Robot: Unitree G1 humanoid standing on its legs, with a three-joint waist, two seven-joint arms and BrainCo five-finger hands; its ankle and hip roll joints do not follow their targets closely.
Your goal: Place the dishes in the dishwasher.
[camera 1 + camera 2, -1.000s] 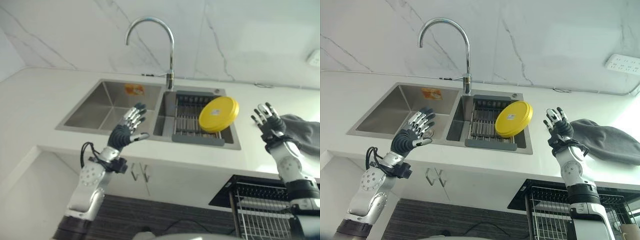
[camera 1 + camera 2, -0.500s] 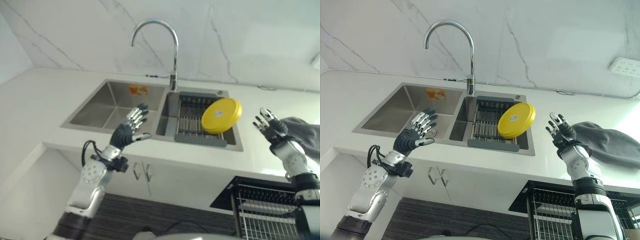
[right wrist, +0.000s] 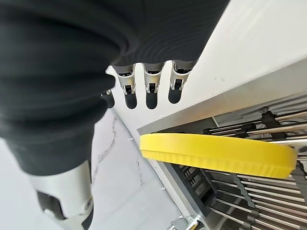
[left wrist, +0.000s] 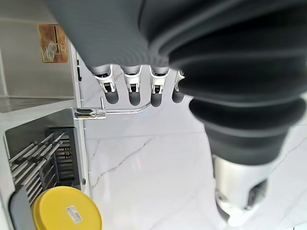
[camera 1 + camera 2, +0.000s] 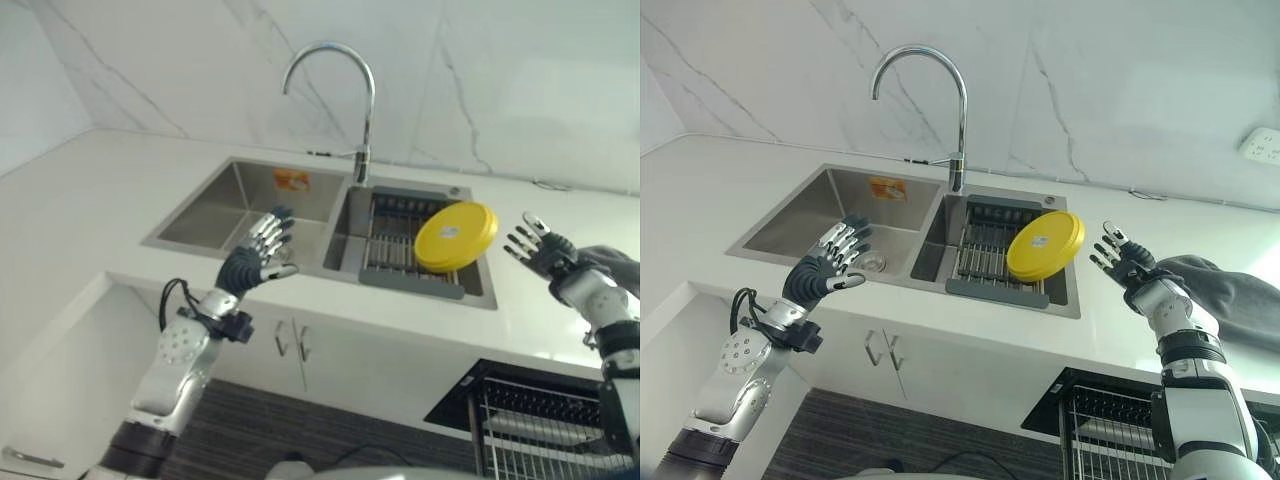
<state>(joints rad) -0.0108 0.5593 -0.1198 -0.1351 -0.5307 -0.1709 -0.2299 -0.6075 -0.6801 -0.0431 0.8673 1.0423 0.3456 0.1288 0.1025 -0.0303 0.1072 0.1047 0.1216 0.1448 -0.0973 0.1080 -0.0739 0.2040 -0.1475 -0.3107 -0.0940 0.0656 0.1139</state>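
the black wire dishwasher rack (image 5: 1110,420) is sitting nearest, low on the right. the left hand (image 5: 258,257) and right hand (image 5: 1118,258) are hovering with fingers spread, grasping nothing, over the white desk (image 5: 90,200). beyond, the round yellow plastic plate (image 5: 455,235) is leaning on the dark drying rack (image 5: 395,240) in the steel sink's (image 5: 230,205) right basin.

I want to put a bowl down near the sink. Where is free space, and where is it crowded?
Free: the left basin, and the counter left of the sink. Crowded: the right basin, with the rack and yellow plate; a grey cloth covers the counter at right.
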